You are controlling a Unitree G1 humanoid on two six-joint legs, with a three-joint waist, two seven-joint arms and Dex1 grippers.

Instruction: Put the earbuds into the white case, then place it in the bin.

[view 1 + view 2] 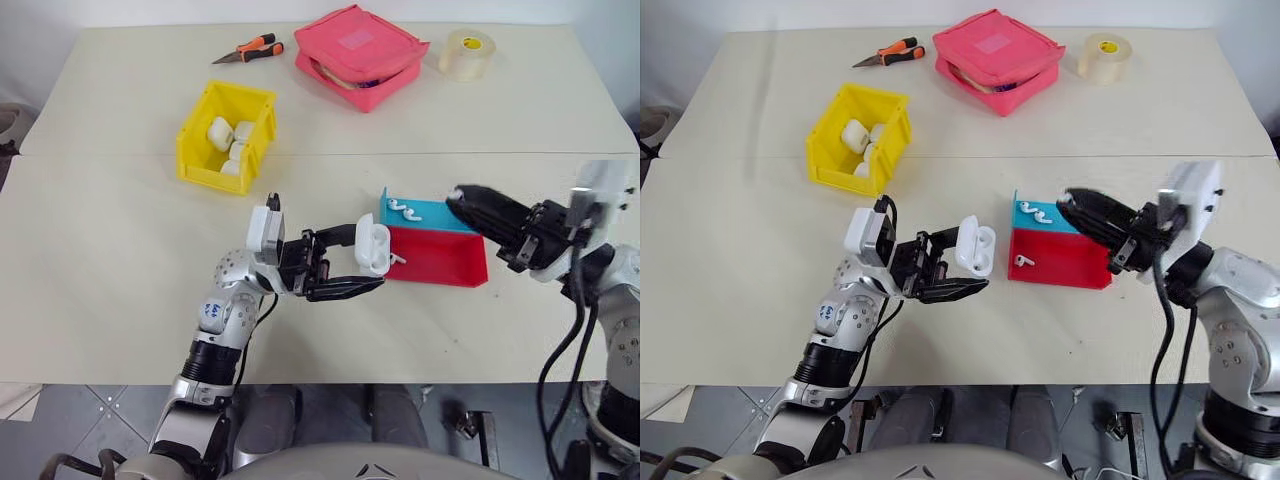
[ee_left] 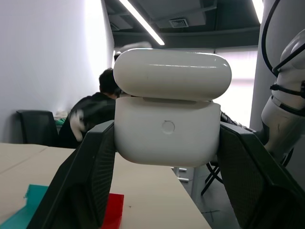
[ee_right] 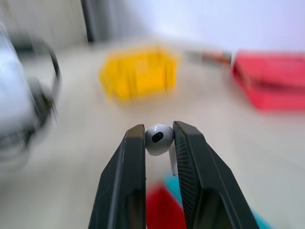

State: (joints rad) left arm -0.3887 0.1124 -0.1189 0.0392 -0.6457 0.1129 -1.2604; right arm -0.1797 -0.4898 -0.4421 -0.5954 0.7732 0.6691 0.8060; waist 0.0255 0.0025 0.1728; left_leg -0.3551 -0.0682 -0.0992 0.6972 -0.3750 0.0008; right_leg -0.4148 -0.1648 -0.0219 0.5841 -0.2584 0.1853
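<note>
My left gripper [image 1: 368,264] is shut on the white case [image 1: 372,247], held above the table just left of the trays; its lid [image 2: 172,71] stands ajar over the body [image 2: 167,136]. To the right, above the blue tray, my right gripper [image 1: 458,202] is shut on one of the earbuds [image 3: 158,138], its round head pinched between the fingertips. Two more earbuds [image 1: 403,210] lie in the blue tray [image 1: 445,214], and one [image 1: 1023,261] lies in the red tray [image 1: 445,262]. The yellow bin [image 1: 212,163] stands at the back left with several white cases [image 1: 231,141] inside.
A pink zip pouch [image 1: 360,55], a roll of tape [image 1: 467,53] and orange-handled pliers [image 1: 250,49] lie along the far side of the table. A person [image 2: 93,114] sits in the background of the left wrist view.
</note>
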